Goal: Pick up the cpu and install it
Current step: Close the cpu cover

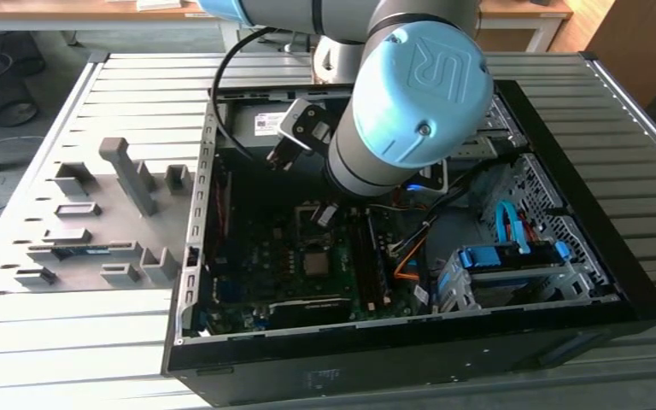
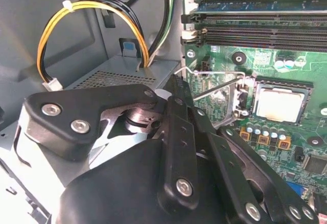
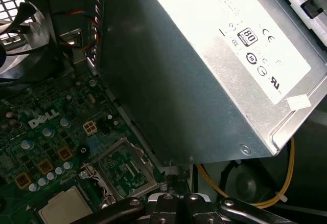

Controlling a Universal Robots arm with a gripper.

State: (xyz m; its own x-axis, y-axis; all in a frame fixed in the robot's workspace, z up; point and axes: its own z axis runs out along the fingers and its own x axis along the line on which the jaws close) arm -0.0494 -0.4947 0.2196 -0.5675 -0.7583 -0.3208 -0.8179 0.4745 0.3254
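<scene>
cpu (image 2: 280, 104): flat dull-silver square, seated in socket on green motherboard (image 2: 265, 55) | tool: black linkage, grip state unclear

Your cpu (image 2: 274, 104) is a small flat square chip with a dull silver, slightly cream-tinted metal top. In the second wrist view it lies flat and level, seated in its dark-framed socket on the green motherboard (image 2: 230, 50), below the long memory slots and beside the raised metal load plate. In the first wrist view you see about half of it (image 3: 62, 207). In the exterior view it shows (image 1: 315, 263) near the motherboard's middle.
</scene>
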